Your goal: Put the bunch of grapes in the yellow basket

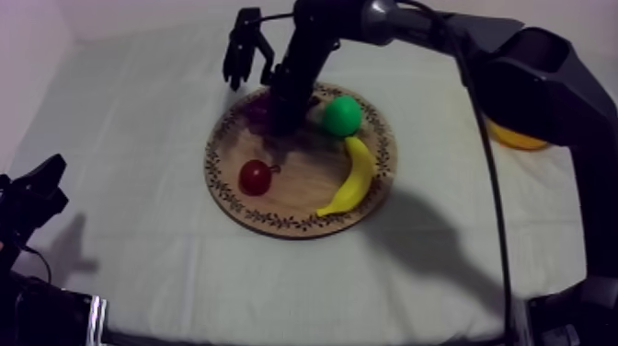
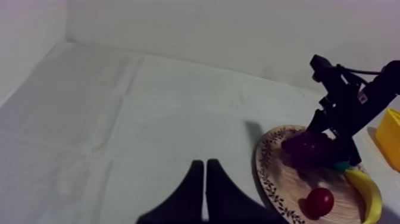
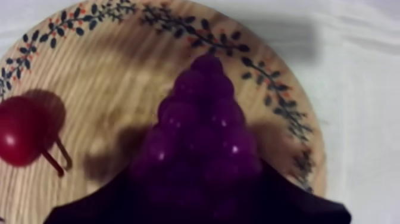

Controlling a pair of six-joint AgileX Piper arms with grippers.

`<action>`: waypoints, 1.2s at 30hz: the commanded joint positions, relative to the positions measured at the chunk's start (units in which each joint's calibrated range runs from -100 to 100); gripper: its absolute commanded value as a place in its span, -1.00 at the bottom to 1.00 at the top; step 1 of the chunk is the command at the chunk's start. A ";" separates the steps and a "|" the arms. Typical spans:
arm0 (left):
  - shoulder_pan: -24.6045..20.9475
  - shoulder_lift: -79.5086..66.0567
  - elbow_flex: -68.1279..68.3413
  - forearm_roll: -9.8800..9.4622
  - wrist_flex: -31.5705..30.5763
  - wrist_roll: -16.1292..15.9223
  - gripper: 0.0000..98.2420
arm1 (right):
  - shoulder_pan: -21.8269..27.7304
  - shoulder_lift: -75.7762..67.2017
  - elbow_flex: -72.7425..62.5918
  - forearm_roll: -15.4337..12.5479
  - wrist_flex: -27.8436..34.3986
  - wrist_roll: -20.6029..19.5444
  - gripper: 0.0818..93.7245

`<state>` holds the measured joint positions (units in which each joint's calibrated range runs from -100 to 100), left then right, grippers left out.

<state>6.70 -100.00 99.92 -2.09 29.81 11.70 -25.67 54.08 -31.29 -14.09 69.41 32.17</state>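
The purple bunch of grapes (image 3: 202, 131) lies at the back of the round wooden board (image 3: 119, 71). My right gripper (image 3: 198, 170) is down over the bunch, its black fingers (image 3: 83, 205) pressed against both sides. From above, the right gripper (image 1: 276, 120) hides most of the grapes (image 1: 256, 109). The yellow basket (image 1: 515, 138) sits at the right, partly behind that arm. My left gripper (image 2: 205, 184) rests shut over bare cloth, far left of the board (image 2: 277, 179) and the grapes (image 2: 306, 148).
On the board (image 1: 230, 198) also lie a small red fruit (image 1: 256, 177), a green ball (image 1: 342, 117) and a banana (image 1: 351, 179). The left gripper (image 1: 37, 193) sits low at the left edge. Bare cloth stretches left of and in front of the board.
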 commanded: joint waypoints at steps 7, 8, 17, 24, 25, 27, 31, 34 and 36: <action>0.00 0.00 -0.03 0.02 0.02 -0.01 -1.00 | 2.14 -10.03 5.28 1.43 -0.57 0.09 -0.10; 0.00 0.00 -0.03 0.02 0.02 -0.01 -1.00 | 2.49 -11.48 5.86 1.63 -0.51 0.08 -0.10; 0.00 0.00 -0.03 0.02 0.02 -0.01 -1.00 | 6.20 -24.73 13.26 3.78 -2.17 -0.53 -0.09; 0.00 0.00 -0.03 0.02 0.02 -0.01 -1.00 | 9.55 -34.30 20.31 5.80 -4.93 -4.24 -0.09; 0.00 0.00 -0.03 0.02 0.02 -0.01 -1.00 | 10.09 -35.58 21.35 6.17 -5.48 -5.16 -0.09; 0.00 0.00 -0.03 0.02 0.02 -0.01 -1.00 | 11.21 -38.05 23.44 7.00 -6.76 -7.06 -0.09; 0.00 0.00 -0.03 0.02 0.02 -0.01 -1.00 | 13.79 -42.48 27.26 8.96 -9.60 -10.84 -0.09; 0.00 0.00 -0.03 0.02 0.02 -0.01 -1.00 | 16.14 -45.29 29.77 10.39 -11.47 -13.33 -0.09; 0.00 0.00 -0.03 0.02 0.02 -0.01 -1.00 | 17.76 -46.77 31.23 11.14 -12.35 -14.64 -0.09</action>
<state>6.70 -100.00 99.92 -2.09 29.81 11.70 -9.40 8.43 -1.07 -3.35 57.55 19.41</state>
